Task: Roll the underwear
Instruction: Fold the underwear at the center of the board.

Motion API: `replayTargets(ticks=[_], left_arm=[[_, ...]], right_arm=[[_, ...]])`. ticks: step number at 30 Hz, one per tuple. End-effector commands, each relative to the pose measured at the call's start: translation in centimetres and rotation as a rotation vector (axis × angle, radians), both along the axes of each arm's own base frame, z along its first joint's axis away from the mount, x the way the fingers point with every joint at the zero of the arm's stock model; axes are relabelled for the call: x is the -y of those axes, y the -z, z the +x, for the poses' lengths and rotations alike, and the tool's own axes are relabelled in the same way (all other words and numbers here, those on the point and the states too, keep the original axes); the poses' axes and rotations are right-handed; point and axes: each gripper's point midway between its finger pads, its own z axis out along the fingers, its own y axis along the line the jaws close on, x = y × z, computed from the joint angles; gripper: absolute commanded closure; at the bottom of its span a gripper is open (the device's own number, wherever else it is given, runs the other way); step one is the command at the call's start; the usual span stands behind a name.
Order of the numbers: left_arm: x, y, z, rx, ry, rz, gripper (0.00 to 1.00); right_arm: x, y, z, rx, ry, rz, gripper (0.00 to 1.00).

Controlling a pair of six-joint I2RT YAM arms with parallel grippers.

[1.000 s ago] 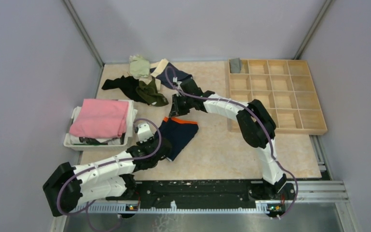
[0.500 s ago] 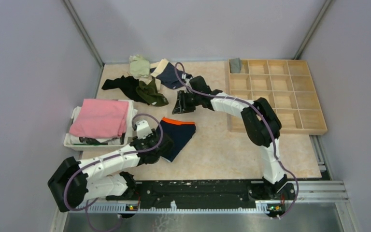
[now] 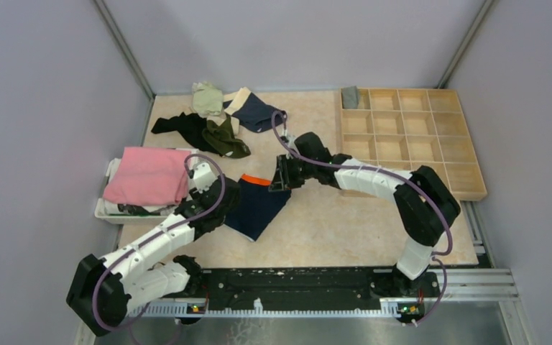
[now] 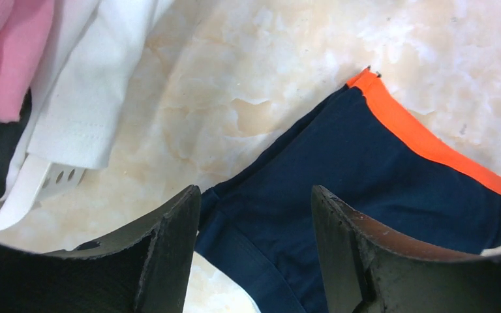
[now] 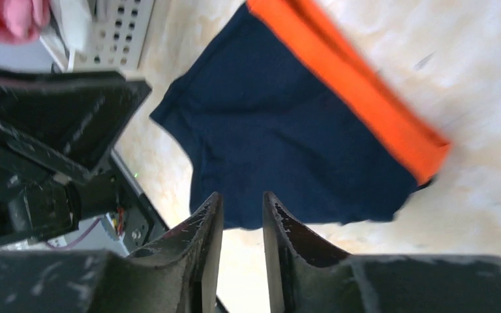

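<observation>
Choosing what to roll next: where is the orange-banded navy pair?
Top view: the navy pair lies left of centre, between the left tool and the right tool, just right of the white basket.

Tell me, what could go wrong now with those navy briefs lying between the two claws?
The navy briefs lie skewed and not smoothed flat, so a roll could come out lopsided. The left gripper hangs close to the white cloth drooping from the basket and might snag it. Both grippers hover over one small garment; the right gripper could bump the left.
</observation>
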Motion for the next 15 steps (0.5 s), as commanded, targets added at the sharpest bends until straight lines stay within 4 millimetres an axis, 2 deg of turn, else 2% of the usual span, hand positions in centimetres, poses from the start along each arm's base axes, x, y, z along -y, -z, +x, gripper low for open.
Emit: replayTargets(ticks=[1,5,8,13,15], left_arm=[[1.0,-2.1,1.3,0.068,0.076,-0.045,0.33],[0.8,-2.8,1.3,0.089,0.081,-0.053,0.38],[0.6,-2.8,1.1,0.091,0.086,-0.056,0.4],[0.8,-2.3,0.7,0.085,0.107,-0.063,0.43],[0.9,-2.2,0.7,0.086,0.119,-0.068,0.43]], right_arm=[[-2.5,-1.0,-4.3,0.0,-0.034,0.078,0.75],[-4.8,-0.5,-6.3,-0.017,-0.058,0.107,0.84],[-6.4,0.1,-6.8,-0.001,-0.076,0.094,0.89],[-6.9,2.3,-5.6,0.037,-0.025,0.03,0.95],[-6.5,4.1,-5.0,0.039,-0.004,-0.02,0.96]])
